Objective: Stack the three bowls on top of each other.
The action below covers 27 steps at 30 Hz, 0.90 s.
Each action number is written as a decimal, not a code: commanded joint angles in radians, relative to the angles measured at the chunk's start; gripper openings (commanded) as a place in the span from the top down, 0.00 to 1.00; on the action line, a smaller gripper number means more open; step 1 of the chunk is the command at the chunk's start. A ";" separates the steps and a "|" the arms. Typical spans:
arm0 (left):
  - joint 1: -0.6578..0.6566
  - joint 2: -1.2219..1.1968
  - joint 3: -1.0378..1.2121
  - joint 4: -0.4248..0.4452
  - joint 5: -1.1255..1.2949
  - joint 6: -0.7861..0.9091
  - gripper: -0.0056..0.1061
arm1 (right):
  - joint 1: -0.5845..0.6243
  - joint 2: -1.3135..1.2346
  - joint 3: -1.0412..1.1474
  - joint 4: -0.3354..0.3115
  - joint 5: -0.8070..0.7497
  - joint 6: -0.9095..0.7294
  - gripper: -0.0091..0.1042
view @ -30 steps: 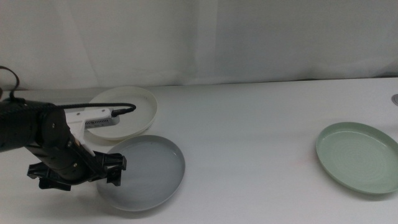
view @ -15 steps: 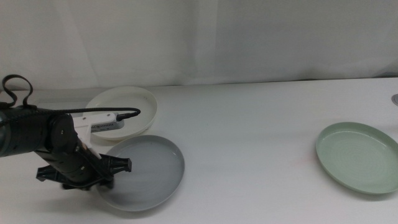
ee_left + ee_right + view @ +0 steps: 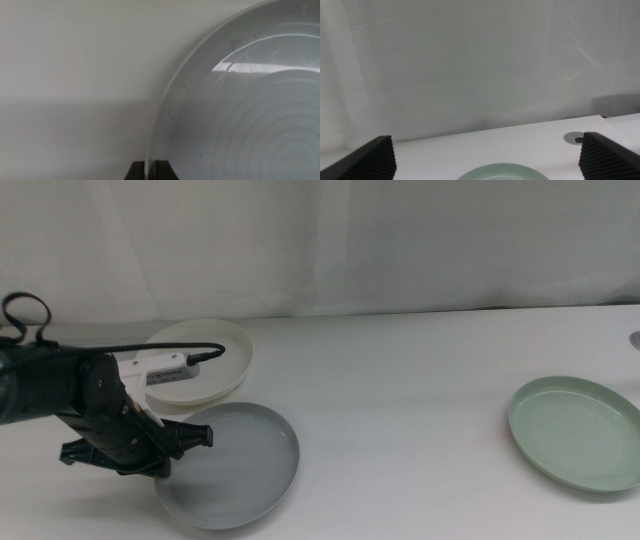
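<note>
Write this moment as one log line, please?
left gripper: fingers shut on grey bowl rim | right gripper: open, waiting short of green bowl | white bowl: behind | stacked: none

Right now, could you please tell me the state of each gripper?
Left gripper: shut on the grey bowl, pinching its rim.
Right gripper: open, holding nothing, short of the pale green bowl.

Grey bowl: fills right part of frame, rim curves across, concentric rings + glare on inside.
Left gripper: two dark jaw tips at frame edge, pinched on bowl rim, one each side.
Table: plain white, soft shadow band beside bowl.
</note>
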<state>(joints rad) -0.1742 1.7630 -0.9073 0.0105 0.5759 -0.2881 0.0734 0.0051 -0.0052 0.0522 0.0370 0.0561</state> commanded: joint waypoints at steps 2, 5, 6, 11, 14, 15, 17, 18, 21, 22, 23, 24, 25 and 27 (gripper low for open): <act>-0.004 -0.058 -0.022 -0.010 0.059 0.046 0.97 | -0.004 -0.004 0.040 -0.011 -0.013 -0.003 0.01; -0.019 -0.125 -0.061 -0.041 0.092 0.065 0.97 | -0.004 -0.004 0.040 -0.011 -0.013 -0.003 0.01; -0.029 -0.146 -0.076 -0.047 0.107 0.065 0.97 | -0.004 -0.004 0.040 -0.011 -0.013 -0.003 0.01; -0.125 -0.212 -0.133 -0.051 0.161 0.049 0.97 | -0.004 -0.004 0.040 -0.011 -0.013 -0.003 0.01; -0.194 -0.216 -0.160 -0.051 0.138 0.010 0.97 | -0.004 -0.004 0.040 -0.011 -0.013 -0.003 0.01; -0.215 -0.214 -0.164 -0.051 0.121 -0.002 0.97 | -0.004 -0.004 0.040 -0.011 -0.013 -0.003 0.01; -0.251 -0.201 -0.169 -0.051 0.097 -0.028 0.97 | -0.004 -0.004 0.040 -0.011 -0.013 -0.003 0.01; -0.267 -0.193 -0.169 -0.051 0.084 -0.041 0.97 | -0.004 -0.004 0.040 -0.011 -0.013 -0.003 0.01; -0.301 -0.160 -0.169 -0.051 0.036 -0.075 0.97 | -0.004 -0.004 0.040 -0.011 -0.013 -0.003 0.01; -0.308 -0.145 -0.169 -0.051 0.019 -0.083 0.97 | -0.004 -0.004 0.040 -0.011 -0.013 -0.003 0.01; -0.318 -0.129 -0.169 -0.051 -0.005 -0.095 0.97 | -0.004 -0.004 0.040 -0.011 -0.013 -0.003 0.01; -0.327 -0.111 -0.169 -0.051 -0.024 -0.106 0.97 | -0.004 -0.004 0.040 -0.011 -0.013 -0.003 0.01; -0.337 -0.096 -0.169 -0.059 -0.038 -0.110 0.97 | -0.004 -0.004 0.040 -0.011 -0.013 -0.003 0.01; -0.354 -0.057 -0.171 -0.059 -0.069 -0.120 0.97 | -0.004 -0.004 0.040 -0.011 -0.013 -0.003 0.01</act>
<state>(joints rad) -0.5116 1.6780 -1.0715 -0.0348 0.5524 -0.3839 0.0734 0.0051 -0.0052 0.0522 0.0348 0.0608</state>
